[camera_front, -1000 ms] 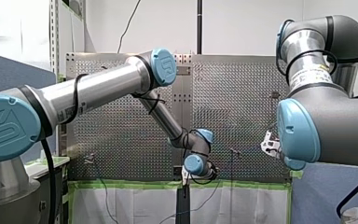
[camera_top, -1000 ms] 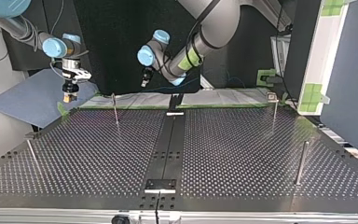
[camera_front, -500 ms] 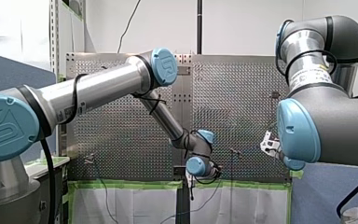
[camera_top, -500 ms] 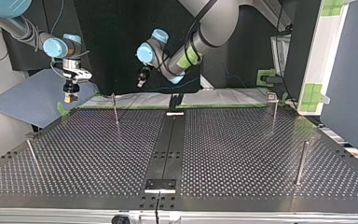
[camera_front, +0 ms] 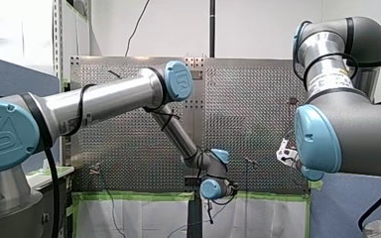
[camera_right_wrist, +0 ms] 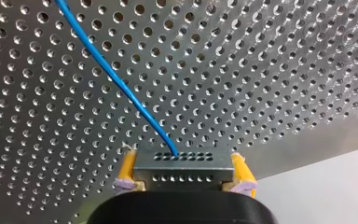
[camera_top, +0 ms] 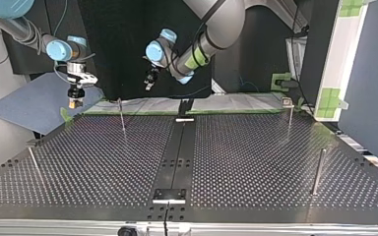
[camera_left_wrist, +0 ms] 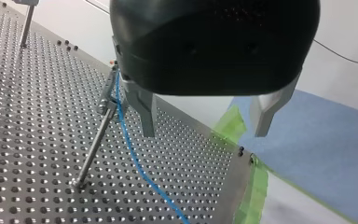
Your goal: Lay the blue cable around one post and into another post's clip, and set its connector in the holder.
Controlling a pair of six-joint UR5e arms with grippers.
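Beside my left gripper [camera_left_wrist: 205, 133], in its wrist view, the blue cable [camera_left_wrist: 135, 163] drops from a post [camera_left_wrist: 93, 149] top across the perforated surface [camera_left_wrist: 28, 116]; the fingers gape wide, empty. On the right wrist view, my right gripper [camera_right_wrist: 182, 158] clamps the connector [camera_right_wrist: 184, 171] between yellow-padded fingers.

Both wrist views cut the blue cable [camera_right_wrist: 130, 99] off at their edges.

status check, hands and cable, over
Left hand open, empty. Right hand shut on connector, blue cable trailing from it. Cable passes a post; nothing in the way seen.
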